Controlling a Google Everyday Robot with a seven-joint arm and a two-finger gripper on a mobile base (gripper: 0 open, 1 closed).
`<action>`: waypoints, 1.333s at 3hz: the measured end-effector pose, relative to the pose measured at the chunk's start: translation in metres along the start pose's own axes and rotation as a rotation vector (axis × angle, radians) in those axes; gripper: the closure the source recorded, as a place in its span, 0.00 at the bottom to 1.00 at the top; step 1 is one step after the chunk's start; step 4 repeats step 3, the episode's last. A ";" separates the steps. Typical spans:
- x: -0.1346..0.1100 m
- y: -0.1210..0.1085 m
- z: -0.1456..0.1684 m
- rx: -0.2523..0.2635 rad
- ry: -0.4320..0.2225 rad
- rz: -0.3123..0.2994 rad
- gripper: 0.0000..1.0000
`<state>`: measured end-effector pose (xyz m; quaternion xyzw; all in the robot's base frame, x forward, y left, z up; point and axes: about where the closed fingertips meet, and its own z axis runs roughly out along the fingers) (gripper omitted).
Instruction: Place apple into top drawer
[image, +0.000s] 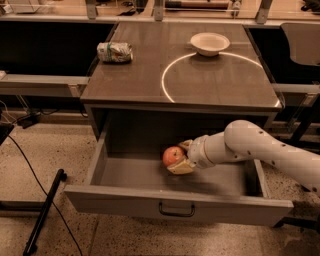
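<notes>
The red-orange apple (172, 155) is inside the open top drawer (175, 201), near the middle, just above or on the drawer floor. My gripper (179, 156) reaches in from the right on the white arm and is opening around the apple. One pale finger (185, 145) is above the apple and the other is below it. The grey drawer is pulled far out, with its dark bar handle (177, 210) at the centre of the front panel.
On the table top (150, 80) a crumpled green-and-white can (115, 51) lies at the back left. A white bowl (210, 43) stands at the back right, on a white circle marking. A black cable and bar (44, 210) lie on the floor at left.
</notes>
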<state>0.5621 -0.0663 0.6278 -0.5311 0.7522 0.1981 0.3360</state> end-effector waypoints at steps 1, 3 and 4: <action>0.000 0.000 0.000 0.000 0.000 0.000 0.00; -0.044 0.043 -0.066 -0.020 -0.085 -0.076 0.00; -0.044 0.043 -0.066 -0.020 -0.085 -0.076 0.00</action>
